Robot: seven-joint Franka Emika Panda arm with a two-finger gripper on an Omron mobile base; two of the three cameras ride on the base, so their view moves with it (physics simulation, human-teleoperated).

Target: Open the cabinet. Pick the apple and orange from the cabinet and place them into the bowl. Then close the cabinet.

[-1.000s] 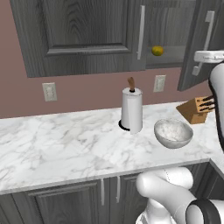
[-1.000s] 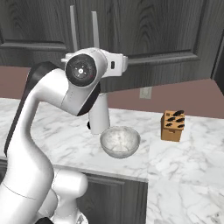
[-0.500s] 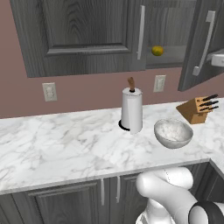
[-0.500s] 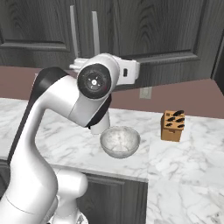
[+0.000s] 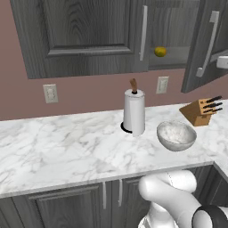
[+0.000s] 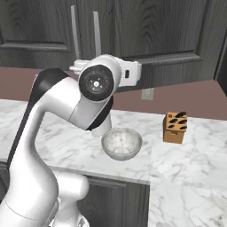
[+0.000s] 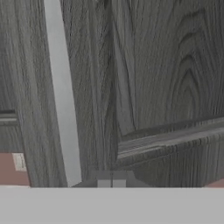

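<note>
Marble countertop (image 5: pixel 67 147), white with grey veining; white paper-towel roll (image 5: pixel 134 111) upright on a dark round base near the back wall, brown post protruding from its top. Wooden knife block (image 5: pixel 201 111) tilted, with dark handles, near the right end of the counter, also seen at (image 6: pixel 174 127). Two white wall outlets (image 5: pixel 50 93) and (image 5: pixel 162 84) on the reddish-brown wall (image 5: pixel 89 95); dark lower cabinet doors (image 5: pixel 67 207) with short silver pulls below the counter.

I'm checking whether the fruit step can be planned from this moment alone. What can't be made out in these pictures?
- The apple: inside the cabinet, the left base view shows one small yellowish fruit; the open door covers the rest of the shelf.
- Gripper: in the hand view the fingertips sit together by the silver handle; contact is unclear.
- Paper-towel roll: largely behind the arm in the right base view.
</note>
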